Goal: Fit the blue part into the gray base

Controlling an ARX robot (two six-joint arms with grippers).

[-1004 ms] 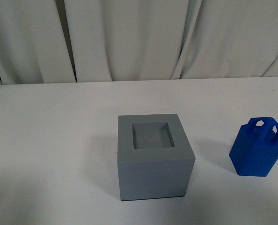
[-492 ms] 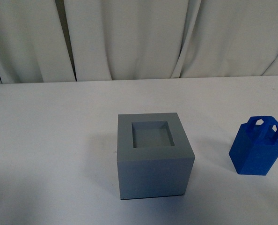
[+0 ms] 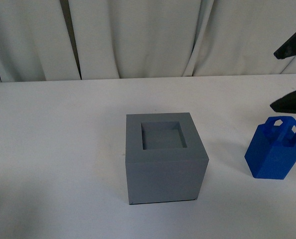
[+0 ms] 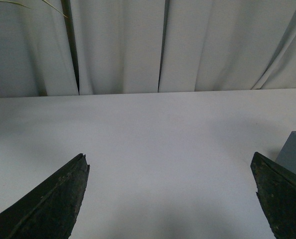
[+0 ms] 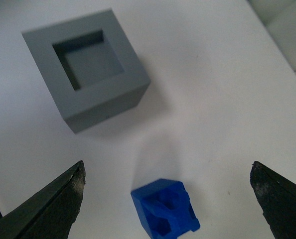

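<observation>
Done: nothing yet; part [image 3: 276,149] stands apart from base [image 3: 163,159].
Jaws: right gripper [image 5: 168,169] spread above part; left gripper [image 4: 169,158] spread, empty.
To do: you grasp, lift, insert.

Soft, even, fairly bright light; no glare. The base [image 3: 165,169] throws a faint shadow leftward on the table [image 3: 53,149]. The right wrist view is slightly blurred.
</observation>
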